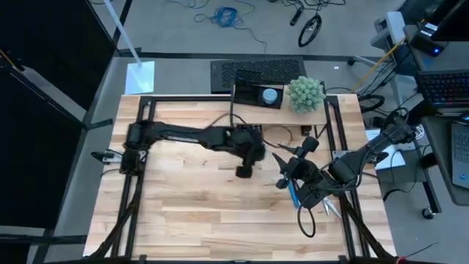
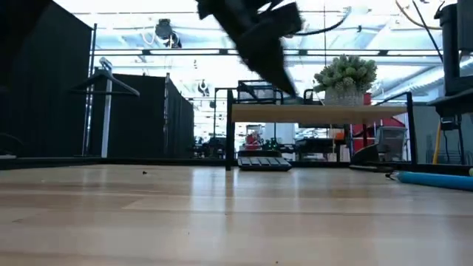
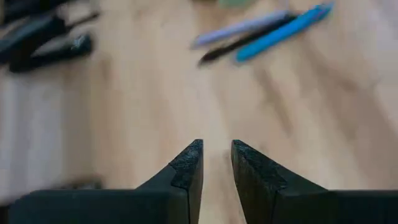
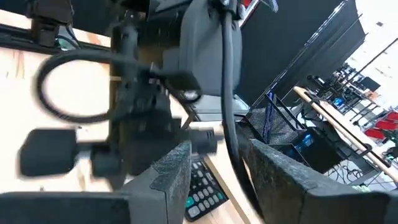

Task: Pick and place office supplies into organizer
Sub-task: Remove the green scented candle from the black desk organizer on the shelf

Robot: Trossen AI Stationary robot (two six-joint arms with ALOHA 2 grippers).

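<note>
Three pens lie flat on the wooden table: a bright blue pen (image 3: 283,30), a dark pen (image 3: 239,45) and a pale pen (image 3: 239,26). In the high view the blue pen (image 1: 293,195) lies under my right arm. My left gripper (image 3: 216,152) hangs above bare wood at mid table (image 1: 244,169), open, pens ahead of it. My right gripper (image 4: 214,155) is open too, raised just right of the left one (image 1: 283,179), facing the left arm. The black organizer (image 1: 253,94) stands at the far edge, a round blue-grey disc (image 1: 271,95) showing on it.
A fuzzy green plant ball (image 1: 304,94) stands right of the organizer, on a wooden riser (image 2: 318,112). A black calculator (image 4: 202,186) lies near the far edge. Black frame rails (image 1: 335,139) run along both table sides. The table's near half is mostly bare wood (image 1: 205,220).
</note>
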